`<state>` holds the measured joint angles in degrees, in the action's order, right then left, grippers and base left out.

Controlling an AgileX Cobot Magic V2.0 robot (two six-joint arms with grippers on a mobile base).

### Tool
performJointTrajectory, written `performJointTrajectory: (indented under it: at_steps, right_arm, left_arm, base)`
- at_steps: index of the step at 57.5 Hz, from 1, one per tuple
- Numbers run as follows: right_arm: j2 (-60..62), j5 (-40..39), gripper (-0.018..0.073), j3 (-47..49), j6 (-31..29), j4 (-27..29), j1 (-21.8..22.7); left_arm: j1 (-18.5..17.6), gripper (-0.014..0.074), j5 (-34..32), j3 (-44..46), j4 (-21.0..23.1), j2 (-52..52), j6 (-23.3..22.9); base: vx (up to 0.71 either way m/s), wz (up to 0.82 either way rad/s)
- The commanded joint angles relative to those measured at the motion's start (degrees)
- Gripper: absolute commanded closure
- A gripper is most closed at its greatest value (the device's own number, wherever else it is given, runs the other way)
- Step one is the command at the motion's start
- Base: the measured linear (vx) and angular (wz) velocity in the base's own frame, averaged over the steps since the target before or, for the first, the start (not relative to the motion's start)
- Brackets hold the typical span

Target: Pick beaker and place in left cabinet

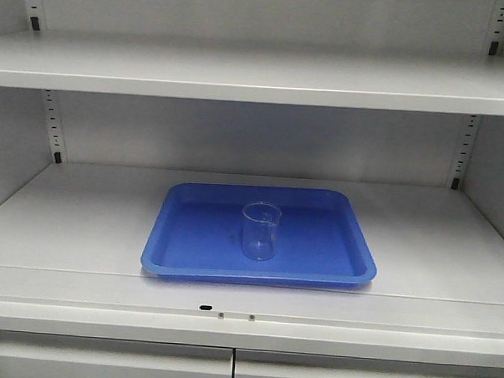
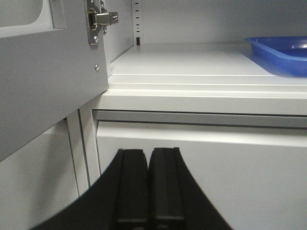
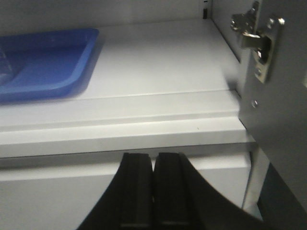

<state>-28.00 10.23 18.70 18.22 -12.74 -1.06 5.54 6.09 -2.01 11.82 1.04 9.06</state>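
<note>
Front view: the beaker (image 1: 260, 230) stands upright near the middle of a blue tray (image 1: 191, 237), and the tray sits on the lower shelf (image 1: 75, 223) of the left cabinet (image 1: 257, 72). Peg-hole strips (image 1: 52, 126) run up the back wall on both sides, and a second shelf spans above. Neither of my hands shows here.

Left wrist view: my left hand (image 2: 148, 187) has its two black fingers pressed together, holding nothing, low in front of the cabinet's white front panel. The open door (image 2: 43, 81) with its metal hinge (image 2: 100, 21) stands to the left, and a corner of the blue tray peeks in at upper right on the shelf.

Right wrist view: my right hand (image 3: 153, 189) is likewise closed on nothing, below the shelf edge. The tray lies at upper left, and a hinge (image 3: 254, 40) sits on the door at right. The beaker is only a faint glassy blur at the left edge.
</note>
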Motion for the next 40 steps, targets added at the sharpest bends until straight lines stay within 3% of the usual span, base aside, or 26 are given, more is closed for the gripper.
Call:
performJointTrajectory:
  at_steps: [1, 12, 16, 24, 40]
  right_arm:
    - [6.14, -6.55, 0.0570, -4.94, -2.90, 0.47, 1.10]
    - [19.26, -6.98, 0.0568, -16.92, -7.79, 8.44, 1.10]
    - [23.06, -7.07, 0.0568, -20.80, -9.24, 8.91, 1.10]
    - [29.69, 2.42, 0.0568, -20.68, -9.34, 8.76, 1.10]
    - [29.10, 4.08, 0.0568, -20.68, -9.15, 9.21, 1.10]
  left_arm:
    - [-0.19, 0.0603, -5.04, 1.03, 0.30, 0.58, -0.14]
    - [-0.19, 0.0603, -5.04, 1.03, 0.30, 0.58, -0.14]
    - [-0.19, 0.0603, -5.04, 1.03, 0.30, 0.58, -0.14]
    - [-0.19, 0.0603, -5.04, 1.03, 0.30, 0.58, -0.14]
    - [-0.19, 0.0603, -5.04, 1.03, 0.30, 0.58, -0.14]
  base:
    - [0.00, 0.00]
    - [0.00, 0.00]
    - [0.00, 0.00]
    - [0.00, 0.00]
    - [0.00, 0.00]
